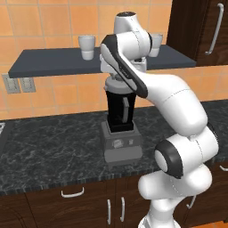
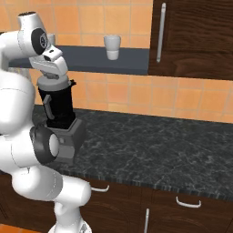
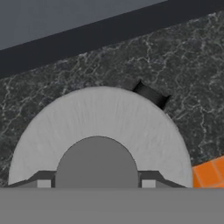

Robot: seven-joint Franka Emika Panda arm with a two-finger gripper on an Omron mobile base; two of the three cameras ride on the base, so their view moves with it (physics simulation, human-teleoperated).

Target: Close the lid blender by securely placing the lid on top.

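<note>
The blender stands on the dark counter, a black tapered jar on a boxy grey base with a dial; the right base view has the blender at the left. The round grey lid sits over the jar's mouth, and the jar's black spout pokes out past its rim. My gripper points straight down on it, with its fingertips pressed against both sides of the lid's raised centre knob. From the base cameras the lid shows as a grey cap directly under the hand.
A dark shelf hangs just behind and above the blender, carrying white cups. A tall dark cabinet stands to the right. Marbled counter stretches right of the blender. A wall outlet sits at left.
</note>
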